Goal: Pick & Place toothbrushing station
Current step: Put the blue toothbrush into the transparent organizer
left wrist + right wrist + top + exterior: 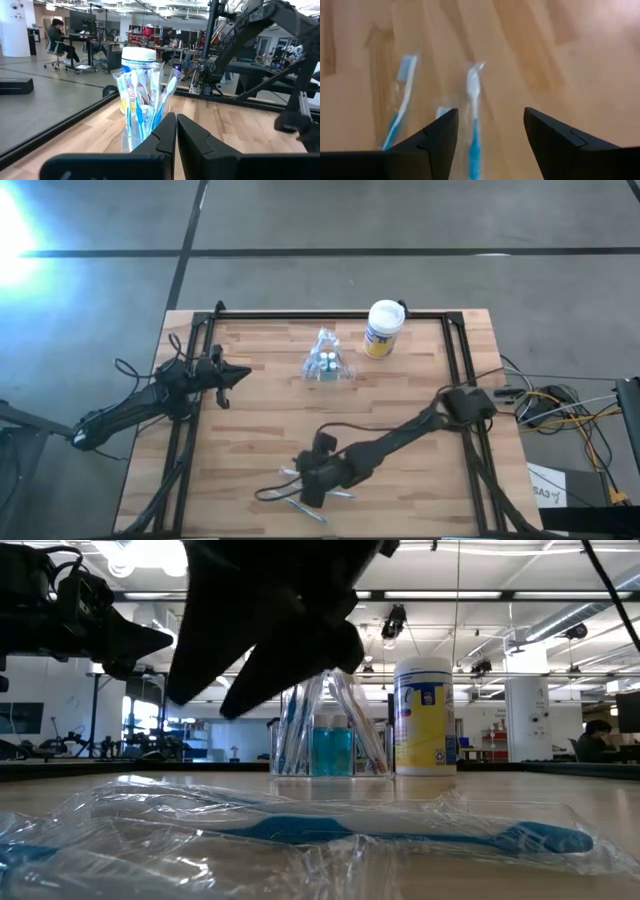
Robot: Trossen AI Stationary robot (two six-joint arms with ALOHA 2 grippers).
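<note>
High view: you see the station (pixel 327 366) at the rear centre of the tabletop (pixel 260 440), near the canister (pixel 383 329) but apart from it. Note its form: a clear plastic holder, shorter than the canister, packed with upright wrapped toothbrushes; the low view shows small bottles of blue-green liquid inside it (pixel 332 751). The left tool (pixel 240 375) hangs at the left edge, fingers closed on nothing, aimed at the station (pixel 144 107). The right tool (pixel 312 490) hangs low over the front centre, fingers spread wide and empty. Wrapped brushes (pixel 472 112) lie flat on the wood below it.
</note>
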